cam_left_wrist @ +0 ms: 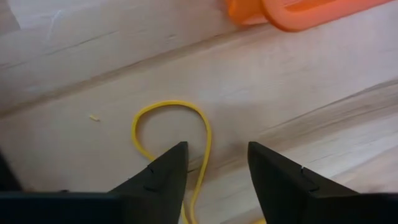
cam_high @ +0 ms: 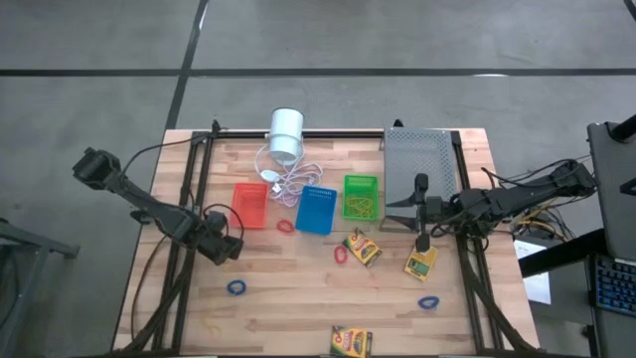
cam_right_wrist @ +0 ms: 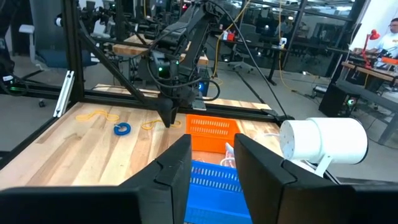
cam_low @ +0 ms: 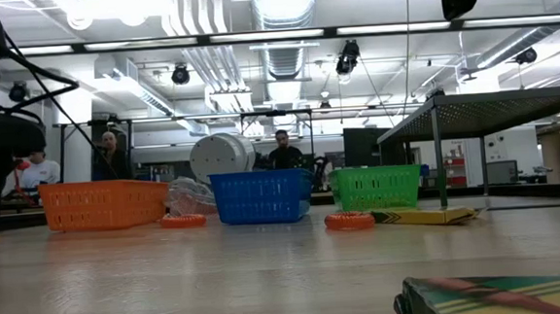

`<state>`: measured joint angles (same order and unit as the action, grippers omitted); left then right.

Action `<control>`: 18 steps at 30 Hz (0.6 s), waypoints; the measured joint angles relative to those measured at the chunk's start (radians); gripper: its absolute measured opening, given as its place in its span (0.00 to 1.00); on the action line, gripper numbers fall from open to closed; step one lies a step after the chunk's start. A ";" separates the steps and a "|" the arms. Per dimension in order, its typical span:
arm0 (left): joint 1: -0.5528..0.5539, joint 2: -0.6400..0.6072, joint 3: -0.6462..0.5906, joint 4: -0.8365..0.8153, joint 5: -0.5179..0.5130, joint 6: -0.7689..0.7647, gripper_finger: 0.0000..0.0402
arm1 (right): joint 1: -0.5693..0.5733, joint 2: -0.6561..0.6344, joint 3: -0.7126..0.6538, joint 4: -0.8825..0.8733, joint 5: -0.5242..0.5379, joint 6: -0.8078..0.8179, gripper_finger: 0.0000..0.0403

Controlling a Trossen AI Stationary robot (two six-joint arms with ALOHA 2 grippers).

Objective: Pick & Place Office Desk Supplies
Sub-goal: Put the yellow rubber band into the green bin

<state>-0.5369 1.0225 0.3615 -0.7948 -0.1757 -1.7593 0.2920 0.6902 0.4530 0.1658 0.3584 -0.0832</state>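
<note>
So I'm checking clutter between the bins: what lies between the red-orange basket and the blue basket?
In the high view, a small red rubber band lies between the red-orange basket and the blue basket, with the white coiled cord just behind.

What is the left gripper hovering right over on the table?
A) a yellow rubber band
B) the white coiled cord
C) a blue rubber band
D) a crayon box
A: the left wrist view shows the left gripper with its fingers apart, straddling a thin yellow rubber band lying on the bare wood, near the orange basket.
</note>
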 joint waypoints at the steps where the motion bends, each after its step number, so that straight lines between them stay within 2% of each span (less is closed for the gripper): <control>1: 0.000 0.000 0.000 0.000 0.001 0.001 0.40 | 0.000 0.000 0.000 0.000 0.000 0.001 0.28; 5: 0.002 0.000 0.001 0.001 0.007 0.001 0.32 | 0.000 0.000 0.000 0.000 0.000 -0.003 0.28; 13: 0.003 0.001 0.000 0.007 0.012 0.001 0.23 | 0.000 0.000 0.000 0.000 0.000 -0.002 0.30; 18: 0.003 0.002 -0.001 0.009 0.014 0.001 0.15 | 0.000 0.000 0.000 0.000 0.000 -0.001 0.31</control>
<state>-0.5339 1.0245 0.3603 -0.7860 -0.1613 -1.7580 0.2920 0.6903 0.4530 0.1660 0.3587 -0.0847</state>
